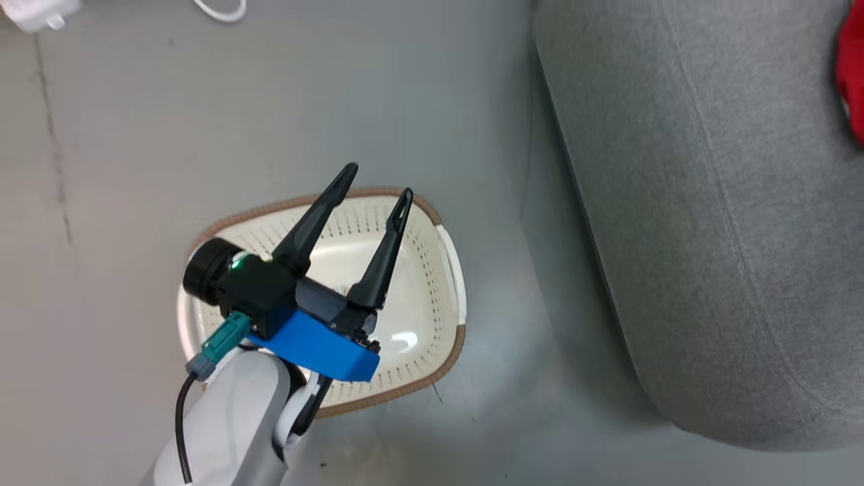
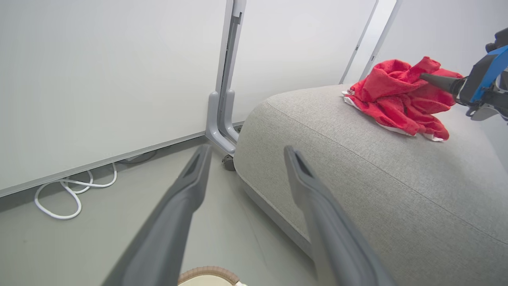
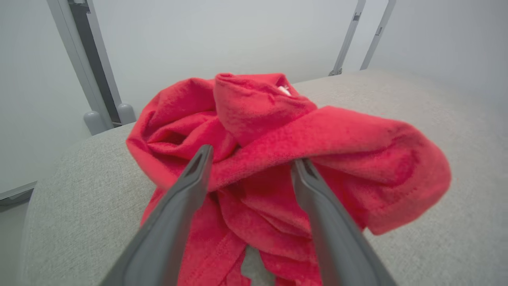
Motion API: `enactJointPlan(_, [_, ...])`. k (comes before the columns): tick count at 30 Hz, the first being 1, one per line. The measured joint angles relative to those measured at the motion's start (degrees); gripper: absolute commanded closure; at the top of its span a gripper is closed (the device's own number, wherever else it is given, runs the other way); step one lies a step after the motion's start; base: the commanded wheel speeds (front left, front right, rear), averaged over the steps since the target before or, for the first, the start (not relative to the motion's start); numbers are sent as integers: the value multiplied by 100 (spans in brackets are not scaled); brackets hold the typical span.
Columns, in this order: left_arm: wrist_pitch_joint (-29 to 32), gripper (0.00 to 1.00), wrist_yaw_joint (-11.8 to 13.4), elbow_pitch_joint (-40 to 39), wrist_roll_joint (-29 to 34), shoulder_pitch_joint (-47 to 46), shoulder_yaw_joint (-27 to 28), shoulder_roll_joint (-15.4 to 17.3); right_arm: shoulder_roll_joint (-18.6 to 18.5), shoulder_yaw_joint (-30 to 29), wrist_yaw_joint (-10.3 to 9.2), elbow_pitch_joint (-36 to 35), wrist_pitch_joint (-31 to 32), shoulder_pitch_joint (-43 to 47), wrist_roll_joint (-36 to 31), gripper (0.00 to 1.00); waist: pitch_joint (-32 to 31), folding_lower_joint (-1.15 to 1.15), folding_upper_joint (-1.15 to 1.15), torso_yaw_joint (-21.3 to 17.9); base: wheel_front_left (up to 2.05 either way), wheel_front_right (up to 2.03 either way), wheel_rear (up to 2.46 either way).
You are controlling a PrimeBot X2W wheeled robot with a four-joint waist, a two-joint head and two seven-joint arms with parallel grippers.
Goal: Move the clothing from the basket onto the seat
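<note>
Upper right, on seat (image 2: 357, 178): clothing (image 2: 397, 99) lying, right claw (image 3: 252, 155) spread, releasing; left claw (image 1: 379, 180) open over empty-looking basket (image 1: 453, 270). Next: withdraw unsnagged.

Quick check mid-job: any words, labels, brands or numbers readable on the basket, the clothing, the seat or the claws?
No readable text anywhere.
White patch on the bright red fabric clothing: possibly a label, too small and blurred to read.
Cream-white perforated plastic basket: label on its floor, mostly hidden by the left claw, unreadable; light grey upholstered seat, blue bracket on the left claw: no markings.
</note>
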Motion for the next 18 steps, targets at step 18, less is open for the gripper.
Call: enactJointPlan(18, [-1, 0, 0, 564, -132, 1385, 984, -595, 636, 1222, 0, -1438, 242, 2176, 198, 0, -1873, -2, 0, 645, 0, 0, 0])
